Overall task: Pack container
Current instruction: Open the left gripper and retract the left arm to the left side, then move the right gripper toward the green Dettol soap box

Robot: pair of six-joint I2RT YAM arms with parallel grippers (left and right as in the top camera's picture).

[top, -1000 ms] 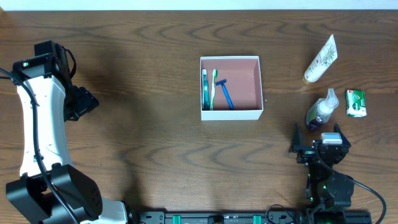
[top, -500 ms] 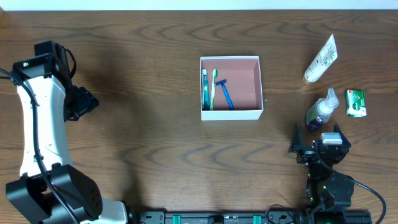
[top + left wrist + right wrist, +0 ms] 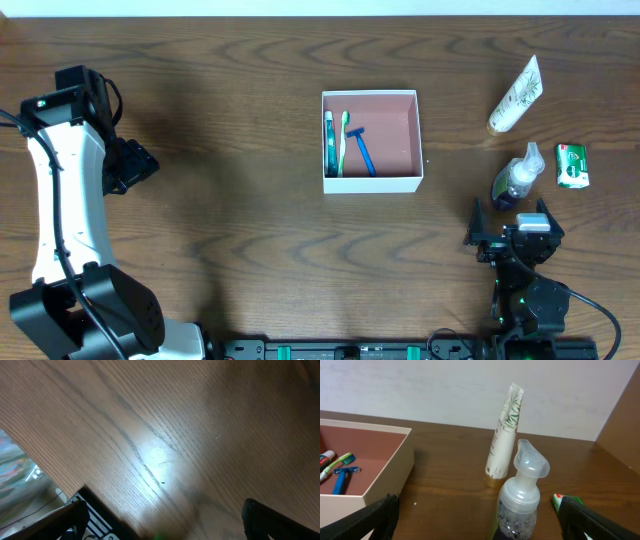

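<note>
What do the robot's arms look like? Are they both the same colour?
No. The left arm has a long white shell with black joints and a thin black cable alongside. The right arm is mostly black, with a pale block on top, tiny green lights and a black cable looping out. Its fingers are black and tapered.

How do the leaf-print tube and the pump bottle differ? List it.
The tube is white, opaque, flat-crimped on top, standing on a gold cap; the pump bottle is clear and rounded, with a nozzle head. In the right wrist view the tube stands behind; the pump bottle is nearer. Both are upright outside the container.
</note>
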